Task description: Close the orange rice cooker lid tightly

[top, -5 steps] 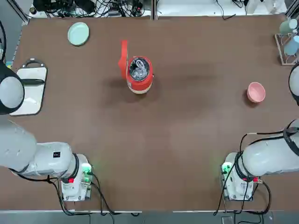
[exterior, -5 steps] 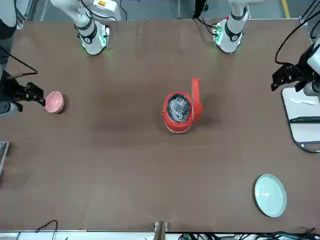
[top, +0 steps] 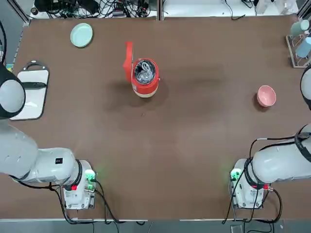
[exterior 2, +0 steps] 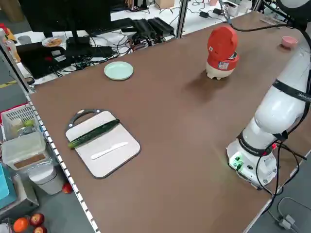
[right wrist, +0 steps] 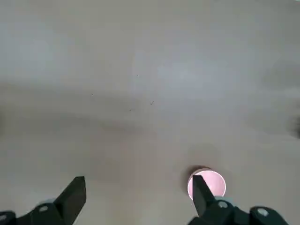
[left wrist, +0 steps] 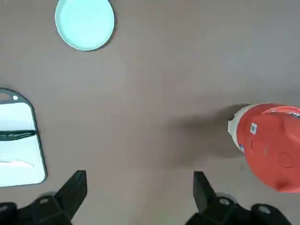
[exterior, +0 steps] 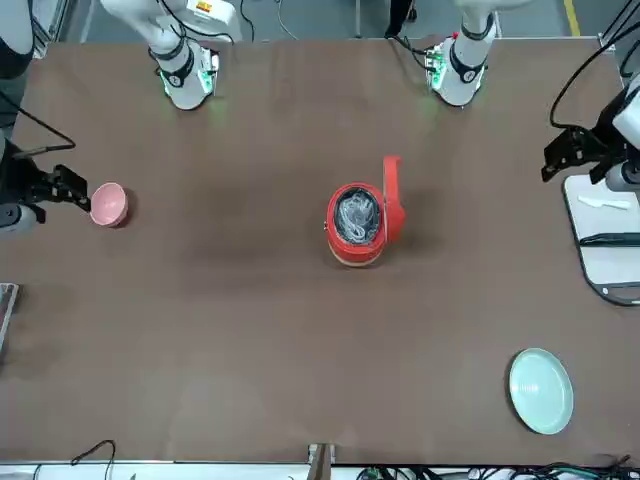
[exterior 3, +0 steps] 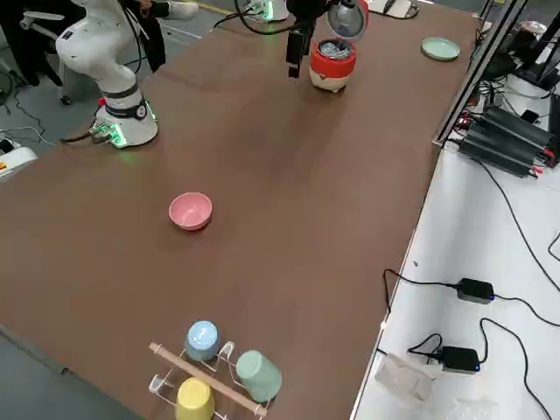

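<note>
Brown and broad, the surface [top: 194,136] carries the orange rice cooker [top: 145,77] well out from both arm bases, nearer the left arm's half. Its lid [top: 128,62] stands upright on the hinge at the robot's left side of the pot, so the shiny inner pot shows; something crinkled and silvery lies inside, which I cannot identify.

The left tool [left wrist: 139,187] hangs high above the surface with fingers spread wide and empty, the cooker off to its side. The right tool [right wrist: 138,190] is likewise wide and empty, above the pink bowl [top: 266,95], which looks empty.

To close it well, I judge the left arm is better placed: come in behind the raised lid from the hinge-away side, push its outer face over toward the pot, then press down on the dome near the front edge until it seats. Pushing too low or fast could slide the light cooker.

A pale green plate [top: 81,35] sits bare at the far left corner.
</note>
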Tool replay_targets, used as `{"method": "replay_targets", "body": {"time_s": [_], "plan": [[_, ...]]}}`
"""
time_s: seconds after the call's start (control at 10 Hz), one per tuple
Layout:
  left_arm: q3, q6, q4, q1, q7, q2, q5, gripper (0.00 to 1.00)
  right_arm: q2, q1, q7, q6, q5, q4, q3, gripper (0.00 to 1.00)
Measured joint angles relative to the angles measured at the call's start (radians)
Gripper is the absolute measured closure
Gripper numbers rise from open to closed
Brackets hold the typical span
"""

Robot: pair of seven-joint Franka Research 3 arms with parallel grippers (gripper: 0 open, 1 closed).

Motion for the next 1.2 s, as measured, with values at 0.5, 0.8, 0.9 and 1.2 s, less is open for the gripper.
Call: {"method": "replay_targets", "body": {"time_s": [0.5, 0.8, 0.9, 1.2], "plan": [[-0.023, 0.052, -0.065, -0.004, 0.000, 0.037, -0.041, 0.26, -0.001, 0.005, -0.001, -0.047, 0.001, 0.001, 0.008, 0.00], [-0.089, 0.079, -0.114, -0.017, -0.169, 0.047, -0.042, 0.35, -0.002, 0.023, -0.057, -0.079, 0.003, 0.001, 0.023, 0.00], [-0.115, 0.114, -0.142, -0.019, -0.190, 0.046, -0.042, 0.52, -0.002, 0.034, -0.099, -0.079, 0.011, -0.001, 0.025, 0.00], [-0.181, 0.182, -0.233, -0.023, -0.216, 0.047, -0.062, 0.81, 0.003, 0.044, -0.390, -0.010, 0.155, -0.062, 0.024, 0.00]]}}
